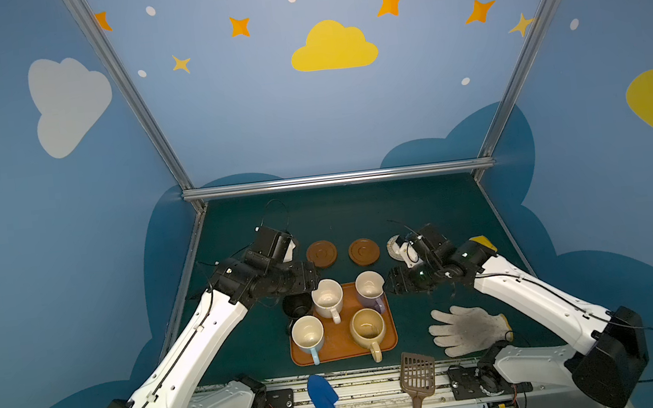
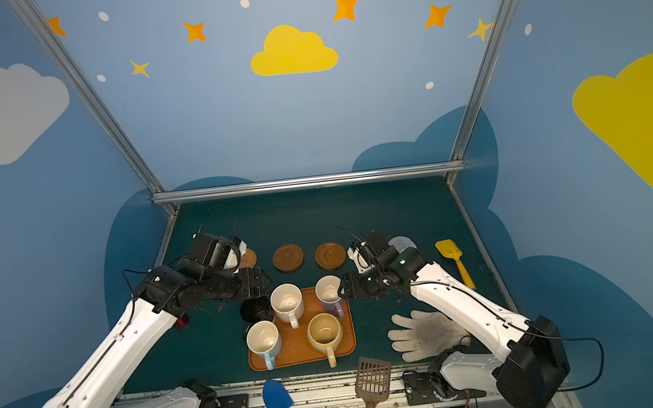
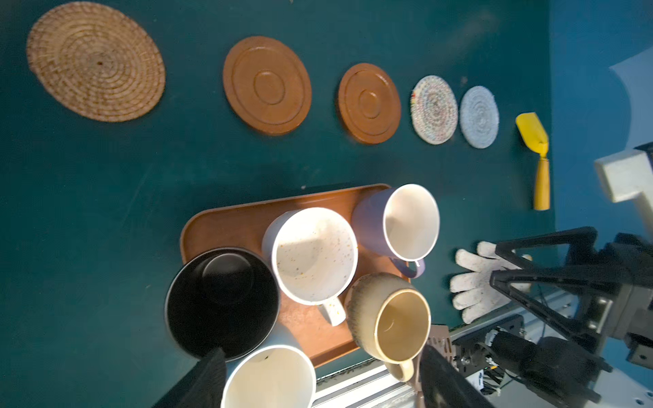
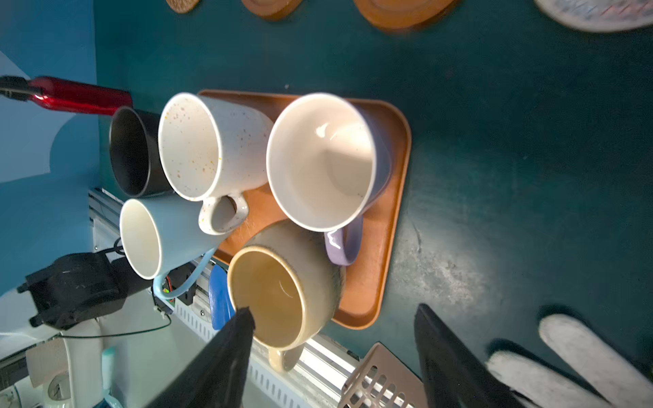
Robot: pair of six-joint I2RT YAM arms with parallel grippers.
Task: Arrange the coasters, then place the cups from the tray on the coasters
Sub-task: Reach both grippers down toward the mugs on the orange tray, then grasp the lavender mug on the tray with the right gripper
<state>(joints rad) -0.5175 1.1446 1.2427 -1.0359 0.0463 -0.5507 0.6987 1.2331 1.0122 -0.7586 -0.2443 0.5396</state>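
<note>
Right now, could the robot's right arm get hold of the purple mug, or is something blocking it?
Probably yes. The right gripper hangs with jaws apart right beside the lavender mug, which stands upright at the tray's far right corner. Nothing lies between them; the speckled white mug crowds its other side, and the tan mug its near side.

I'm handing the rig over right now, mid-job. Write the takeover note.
Left gripper: open, empty, near the black mug.
Right gripper: open, empty, beside the lavender mug.
Coasters in a row beyond the tray: rattan, wooden, wooden, cream rope, grey rope.
Done: the coasters look arranged.
Left: all five cups, including speckled, light blue and tan; none is on a coaster.
</note>
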